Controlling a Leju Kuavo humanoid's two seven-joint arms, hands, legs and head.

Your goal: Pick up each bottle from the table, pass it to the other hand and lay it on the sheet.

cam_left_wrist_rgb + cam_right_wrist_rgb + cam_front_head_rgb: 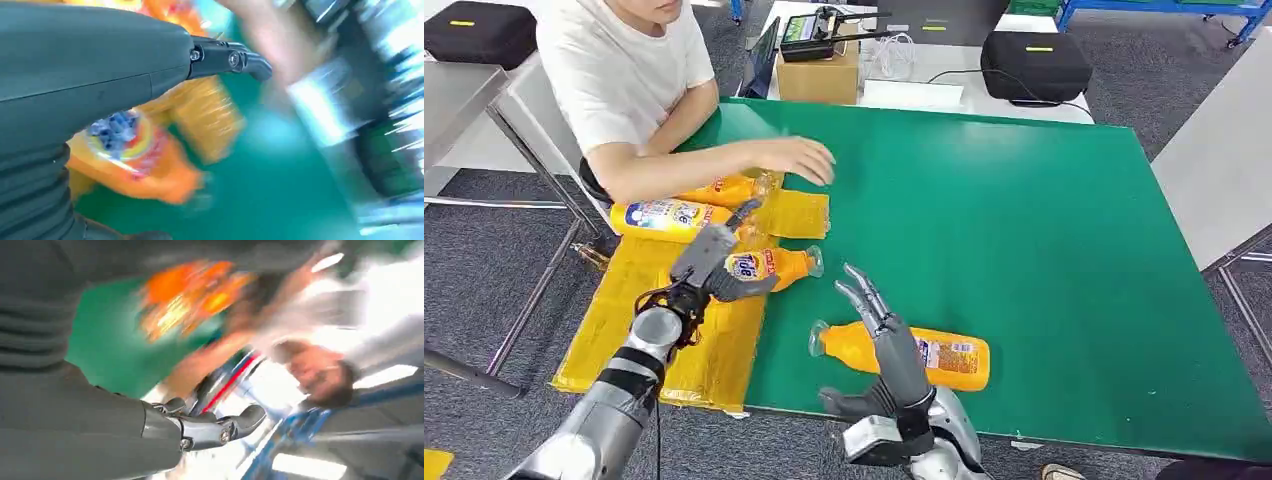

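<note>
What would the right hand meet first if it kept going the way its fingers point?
Probably the orange bottle under the left hand at the yellow sheet's edge. The right hand points up-left toward it over bare green table; depth is unclear.

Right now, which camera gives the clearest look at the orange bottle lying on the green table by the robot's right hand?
The head view: the bottle lies sharp on the green table, cap pointing left, with the right hand over it. The right wrist view shows anything orange only as a blur. In the left wrist view I cannot tell it from the other blurred bottles.
</note>
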